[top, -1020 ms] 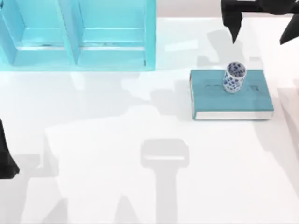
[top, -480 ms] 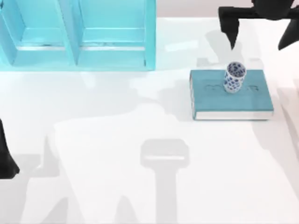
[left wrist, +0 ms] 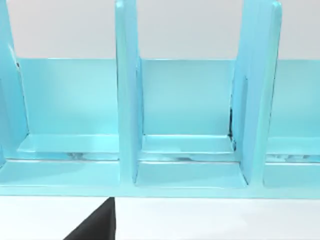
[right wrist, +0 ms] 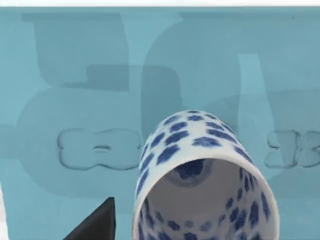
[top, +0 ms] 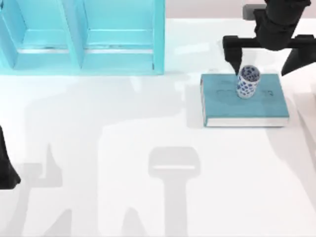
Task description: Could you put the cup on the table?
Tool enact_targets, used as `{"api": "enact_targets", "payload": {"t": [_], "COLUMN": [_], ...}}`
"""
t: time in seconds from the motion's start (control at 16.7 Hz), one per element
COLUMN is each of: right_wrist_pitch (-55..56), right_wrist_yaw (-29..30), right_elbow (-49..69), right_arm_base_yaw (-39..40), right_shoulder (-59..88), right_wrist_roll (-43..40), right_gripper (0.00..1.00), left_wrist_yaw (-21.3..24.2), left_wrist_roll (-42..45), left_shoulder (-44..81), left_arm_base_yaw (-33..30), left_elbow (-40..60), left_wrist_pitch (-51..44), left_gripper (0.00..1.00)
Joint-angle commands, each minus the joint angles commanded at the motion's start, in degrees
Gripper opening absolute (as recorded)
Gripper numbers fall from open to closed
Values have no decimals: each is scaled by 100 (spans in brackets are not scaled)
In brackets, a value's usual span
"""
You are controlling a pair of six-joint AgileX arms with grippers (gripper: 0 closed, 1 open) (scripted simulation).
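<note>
The cup (top: 248,81), white with blue speckles, stands upright on a teal book (top: 244,104) at the right of the table (top: 108,113). My right gripper (top: 259,69) hovers over the book's far edge, just behind the cup. It is open, its two dark fingers (top: 232,55) spread wider than the cup. In the right wrist view the cup (right wrist: 205,175) is seen close from above, its open mouth showing, with the book (right wrist: 75,70) under it. My left arm (top: 6,168) is parked at the table's left edge.
A turquoise shelf unit (top: 84,37) with open compartments stands at the back left; the left wrist view faces the shelf unit (left wrist: 185,115). Bare white tabletop stretches in front of the book and across the middle.
My right gripper has come forward and down from the back right corner to the book's far edge, closing in on the cup. Cup, book and left arm have not moved.
</note>
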Motion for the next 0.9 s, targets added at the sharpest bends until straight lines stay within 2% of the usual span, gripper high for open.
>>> {"api": "enact_targets", "payload": {"t": [0.18, 0.48, 0.9], "right_wrist_pitch": [623, 749, 749], "right_wrist_yaw": [0, 0, 0], "right_elbow": [-651, -779, -779], "right_arm_base_yaw": [5, 6, 6], "right_shoulder": [-57, -66, -66], "right_wrist_roll": [4, 5, 5], "right_gripper": [100, 100, 47], "left_wrist_yaw": [0, 0, 0], "left_wrist_roll": [0, 0, 0], "left_shoulder": [0, 0, 0], "left_arm_base_yaw": [0, 0, 0], "left_elbow": [0, 0, 0], "left_wrist_pitch": [0, 0, 0], "left_gripper": [100, 100, 100]}}
